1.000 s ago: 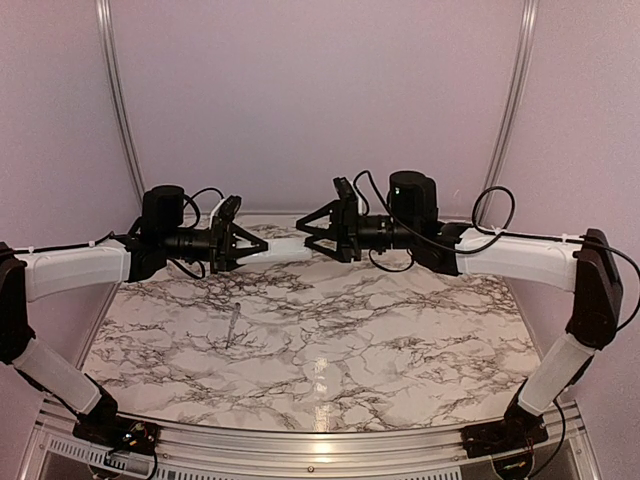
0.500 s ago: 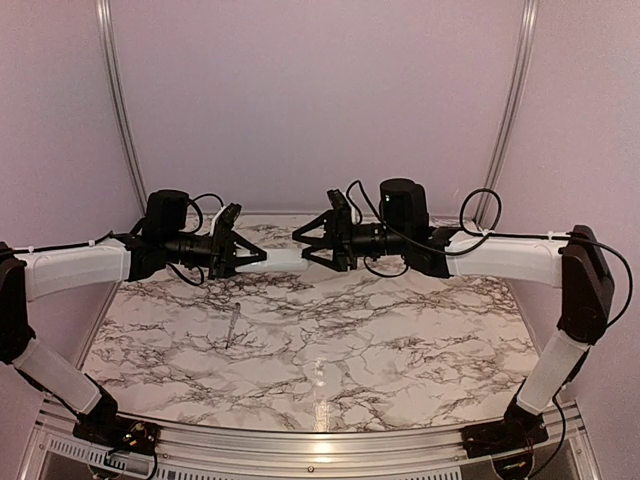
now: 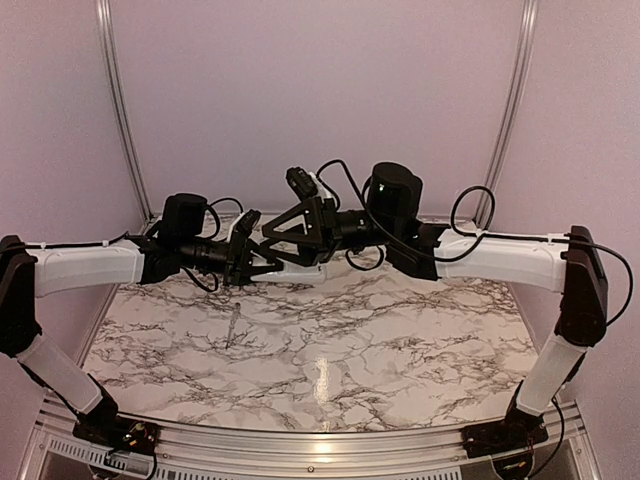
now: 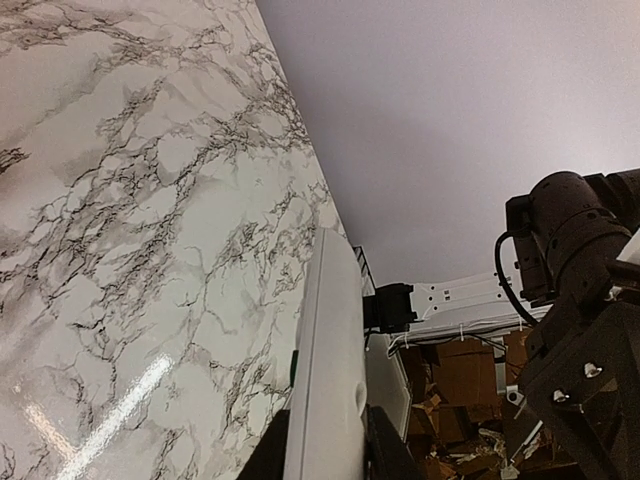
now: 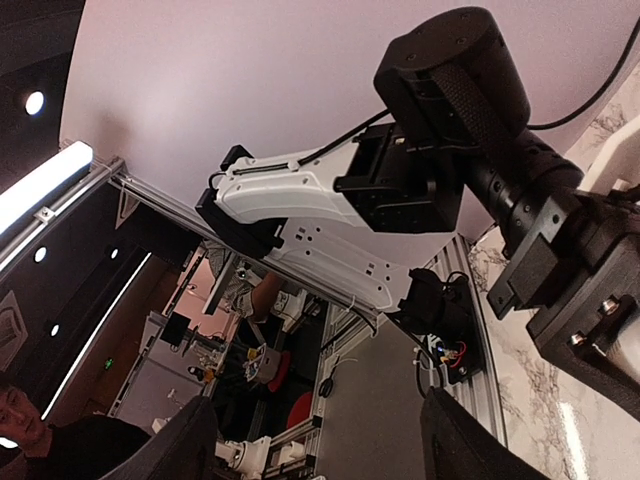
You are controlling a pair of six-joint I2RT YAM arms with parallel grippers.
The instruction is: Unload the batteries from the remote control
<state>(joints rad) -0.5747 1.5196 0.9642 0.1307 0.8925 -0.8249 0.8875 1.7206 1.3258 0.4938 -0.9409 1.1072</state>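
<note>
My left gripper is shut on one end of the remote control, a slim white bar held level above the back of the table. The left wrist view shows the remote control edge-on, running up from between the dark fingers of the left gripper. My right gripper is open and tilted, and it overlaps the remote and the left gripper from the right. In the right wrist view, the right gripper has nothing between its fingers, only the left arm beyond. The batteries are hidden.
A thin silvery tool lies on the marble table at the left, below the left arm. Pale walls and aluminium posts close in the back. The right arm's black wrist hangs close beside the remote.
The right gripper has swung left and tipped up, from facing the remote's free end to overlapping the remote and the left gripper. The left arm has shifted slightly right, still holding the remote.
</note>
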